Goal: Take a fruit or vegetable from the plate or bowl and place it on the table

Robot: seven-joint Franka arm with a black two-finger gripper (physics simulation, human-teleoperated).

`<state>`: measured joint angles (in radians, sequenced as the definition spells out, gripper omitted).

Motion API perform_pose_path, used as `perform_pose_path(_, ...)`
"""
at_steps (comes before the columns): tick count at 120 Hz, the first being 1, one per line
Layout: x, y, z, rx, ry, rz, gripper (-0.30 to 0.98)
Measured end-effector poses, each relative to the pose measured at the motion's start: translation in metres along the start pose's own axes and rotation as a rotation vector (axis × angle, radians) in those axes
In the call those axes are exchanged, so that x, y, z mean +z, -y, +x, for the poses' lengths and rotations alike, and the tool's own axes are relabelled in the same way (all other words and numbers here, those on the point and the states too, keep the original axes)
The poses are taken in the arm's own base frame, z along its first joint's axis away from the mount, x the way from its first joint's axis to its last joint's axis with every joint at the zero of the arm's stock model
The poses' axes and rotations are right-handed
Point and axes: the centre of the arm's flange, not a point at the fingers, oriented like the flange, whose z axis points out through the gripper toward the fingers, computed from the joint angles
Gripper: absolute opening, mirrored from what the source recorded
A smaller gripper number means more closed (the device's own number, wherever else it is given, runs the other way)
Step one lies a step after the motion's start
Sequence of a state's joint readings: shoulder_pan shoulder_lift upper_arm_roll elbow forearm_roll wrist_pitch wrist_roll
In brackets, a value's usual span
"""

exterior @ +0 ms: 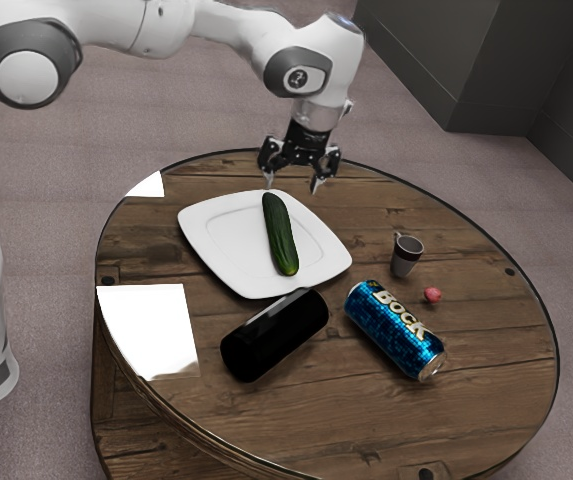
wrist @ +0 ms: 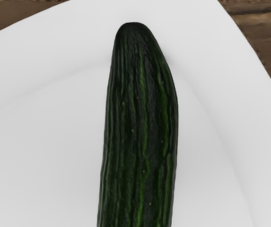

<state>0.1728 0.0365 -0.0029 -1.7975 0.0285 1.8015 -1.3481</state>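
Gripper (exterior: pixel 292 186) spread, with nothing between its fingers, above the table (exterior: pixel 476 400). The cucumber (exterior: pixel 280 240) lay on the plate (exterior: pixel 206 232), one end toward the gripper. Principal hazards, as judged: a descent off the cucumber's long axis could have set one fingertip on its rounded back, rolling it aside; a pinch near one end could have let the heavier remainder tip or swing; too deep a reach could have pressed the plate and shifted it. Beyond the rim, a low carry could have struck the black cylinder (exterior: pixel 274 335) or the can (exterior: pixel 396 330), both apt to roll on their sides. Lettering: the blue can read "BOCK" in pale capitals; the arm's round badge (exterior: pixel 299 77) bore a mark too small to identify; the cylinder showed no readable text.
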Motion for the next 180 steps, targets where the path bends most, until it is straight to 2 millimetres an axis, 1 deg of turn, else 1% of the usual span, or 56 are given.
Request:
perform_pose_path(9,0.018,0.002,-0.001,-0.046,-0.003,-0.019,0.69)
perform_pose_path(37,0.045,0.002,-0.001,-0.159,-0.01,-0.081,0.69)
perform_pose_path(60,0.053,0.002,-0.004,-0.22,-0.01,-0.115,0.69)
perform_pose_path(92,0.064,0.003,-0.014,-0.269,-0.006,-0.128,0.69)
perform_pose_path(110,0.072,0.006,-0.021,-0.283,-0.004,-0.124,0.69)
perform_pose_path(142,0.079,0.002,-0.032,-0.293,-0.001,-0.126,0.69)
perform_pose_path(151,0.085,0.002,-0.034,-0.294,0.0,-0.121,0.69)
perform_pose_path(180,0.095,0.003,-0.037,-0.304,0.002,-0.118,0.69)
